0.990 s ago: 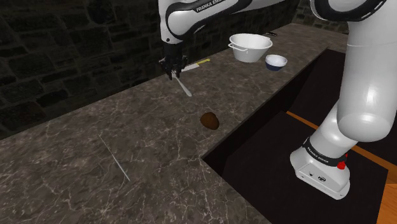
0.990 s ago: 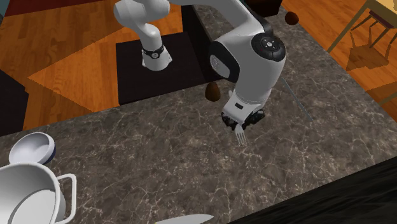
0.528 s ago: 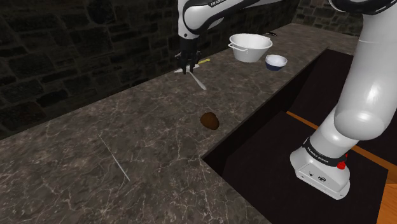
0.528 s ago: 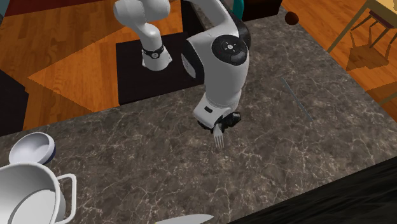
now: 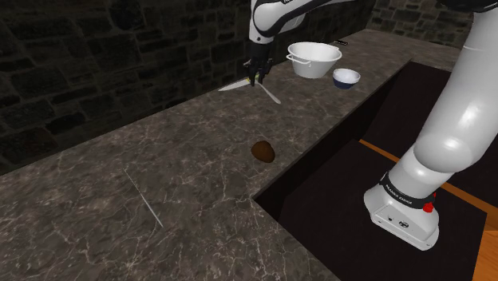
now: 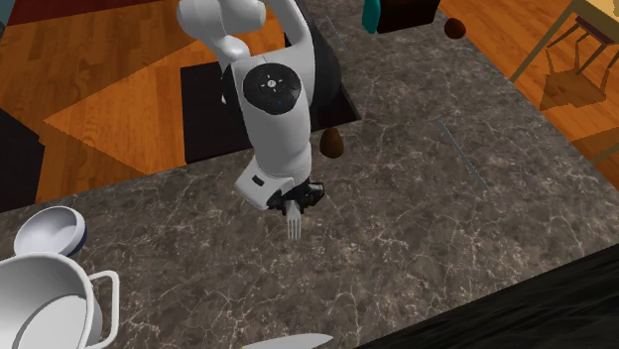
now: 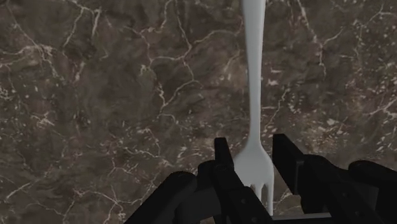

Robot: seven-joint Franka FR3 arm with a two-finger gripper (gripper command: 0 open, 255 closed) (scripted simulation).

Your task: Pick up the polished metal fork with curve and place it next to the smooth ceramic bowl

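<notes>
The black fingers (image 7: 222, 159) are closed on the head of the pale fork (image 5: 271, 93), holding it in the air above the dark marble worktop (image 5: 160, 160). To its right in the shoulder view, well apart, stand a white two-handled bowl (image 5: 314, 60), then a small blue-rimmed bowl (image 5: 345, 77).

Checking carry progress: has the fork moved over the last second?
Yes. In the shoulder view the fork has shifted right along the counter, closer to the small bowl.
</notes>
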